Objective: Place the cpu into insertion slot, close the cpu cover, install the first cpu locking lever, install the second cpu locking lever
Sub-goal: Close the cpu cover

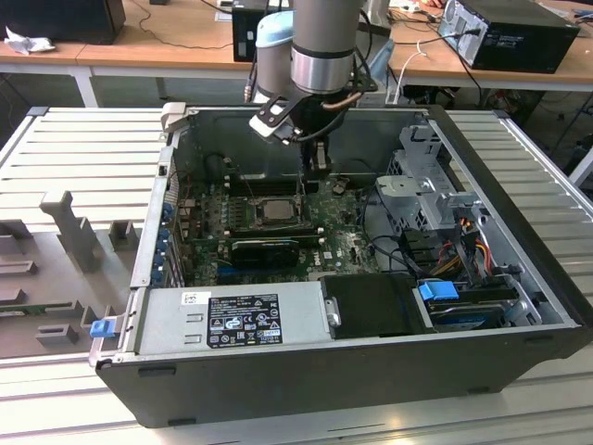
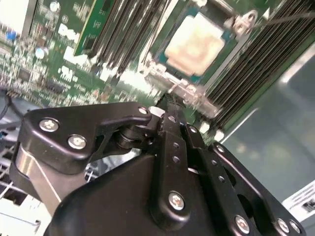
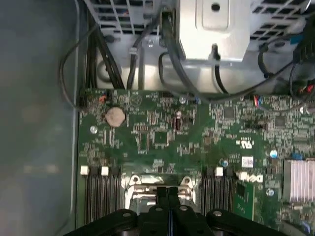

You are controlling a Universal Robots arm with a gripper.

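The gripper [image 1: 319, 174] hangs inside the open computer case [image 1: 306, 380], its two black fingers [image 3: 161, 196] pressed flat together with nothing seen between them. Their tips stand just over the silvery rim of the insertion slot [image 3: 134, 184], at the slot's edge toward the exterior view's right; whether they touch the metal cannot be told. The cpu [image 2: 197, 42] lies in the slot, pale top up, and the cpu cover [image 1: 298, 211] appears to lie flat around it as a frame.

Rows of black memory slots [image 2: 275, 54] crowd the socket on both sides, close to the fingers. A thin metal rod [image 2: 288, 17] slants over one row. Beyond the socket the green board carries a coin battery [image 3: 115, 116] and a finned heat sink [image 3: 300, 179]. Black cables [image 3: 172, 54] loop down from the metal drive cage [image 1: 426, 176]. A long black card [image 1: 264, 250] lies beside the socket, and the power supply [image 1: 232, 315] fills the near side of the case
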